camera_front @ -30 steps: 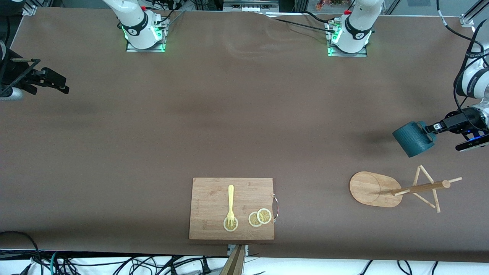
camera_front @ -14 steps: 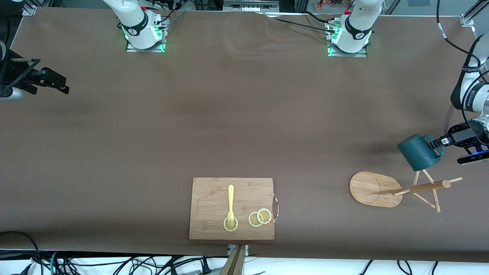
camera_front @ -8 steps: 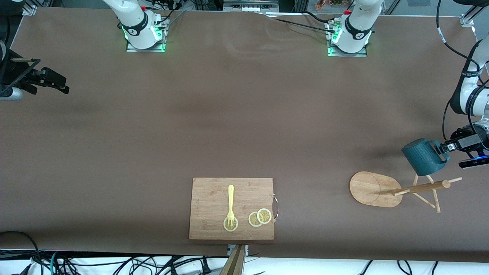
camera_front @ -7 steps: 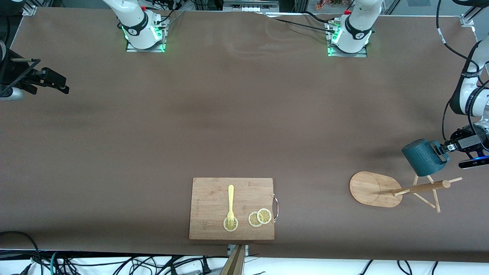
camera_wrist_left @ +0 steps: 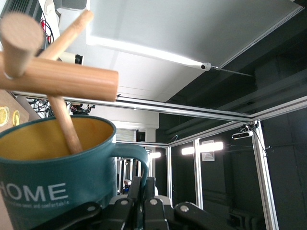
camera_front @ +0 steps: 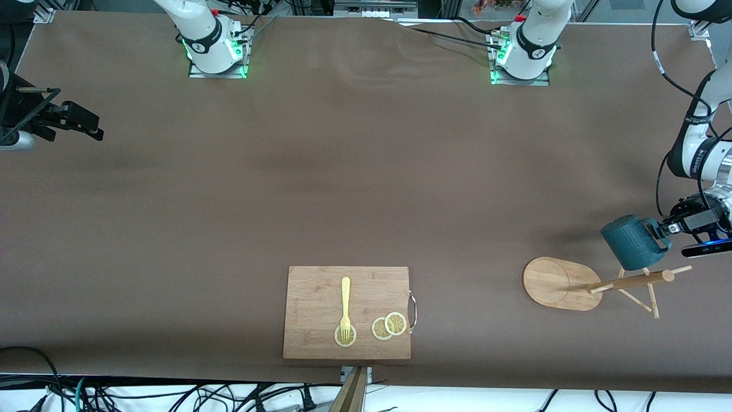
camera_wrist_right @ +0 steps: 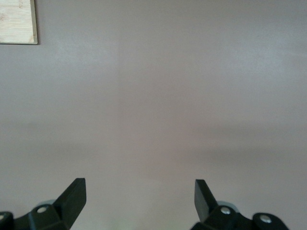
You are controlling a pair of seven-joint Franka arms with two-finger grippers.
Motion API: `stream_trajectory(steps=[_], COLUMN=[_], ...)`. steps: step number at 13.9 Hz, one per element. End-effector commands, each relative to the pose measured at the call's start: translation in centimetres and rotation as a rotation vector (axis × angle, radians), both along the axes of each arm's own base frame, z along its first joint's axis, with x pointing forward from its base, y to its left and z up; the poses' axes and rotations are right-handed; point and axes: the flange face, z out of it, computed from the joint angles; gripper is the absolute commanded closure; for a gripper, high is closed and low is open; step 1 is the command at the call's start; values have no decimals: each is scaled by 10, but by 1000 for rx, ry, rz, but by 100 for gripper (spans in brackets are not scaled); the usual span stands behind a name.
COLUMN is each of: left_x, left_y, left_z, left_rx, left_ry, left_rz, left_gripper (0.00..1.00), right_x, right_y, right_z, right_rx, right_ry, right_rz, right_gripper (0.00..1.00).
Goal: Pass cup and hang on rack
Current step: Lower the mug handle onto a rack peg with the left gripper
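Rack [camera_wrist_left: 57, 79] peg inside left-claw-held [camera_front: 665, 229] cup [camera_front: 631, 242]

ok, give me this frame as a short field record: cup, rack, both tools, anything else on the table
cup: dark teal mug, off the table, held by its handle, over the rack's upper pegs
rack: bamboo mug tree toward the left arm's end of the table; one peg crosses the cup's mouth in the left wrist view
left tool: shut on the cup handle
right tool: open, holding nothing, over bare table; that arm waits
hung: not yet, cup not released
other: cutting board with fork and lemon slices
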Motion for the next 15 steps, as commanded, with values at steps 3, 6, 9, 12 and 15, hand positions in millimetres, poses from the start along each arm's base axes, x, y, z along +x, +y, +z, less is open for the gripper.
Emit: stream_trajectory(steps=[3,6,9,12,15], left_x=[11,13,12,11,12], left_y=[2,7,16,17,16], left_z=[-4,-14,-18,-21,-22], left_rx=[-37,-44,-45,-59,-61], left_ry=[-5,-6,-6,15,13], left_rz=[1,8,20,13,15], left_gripper=[100,100,96,85,0], right_x=[-2,-2,-2,-2,-3], right_y=[0,0,0,-1,-1], right_z=[7,7,6,6,6], right_rx=[14,14,14,14,14], right_ry=[1,1,2,7,8], right_rz=[-5,-5,-5,-7,-7], right_gripper=[0,0,0,0,0])
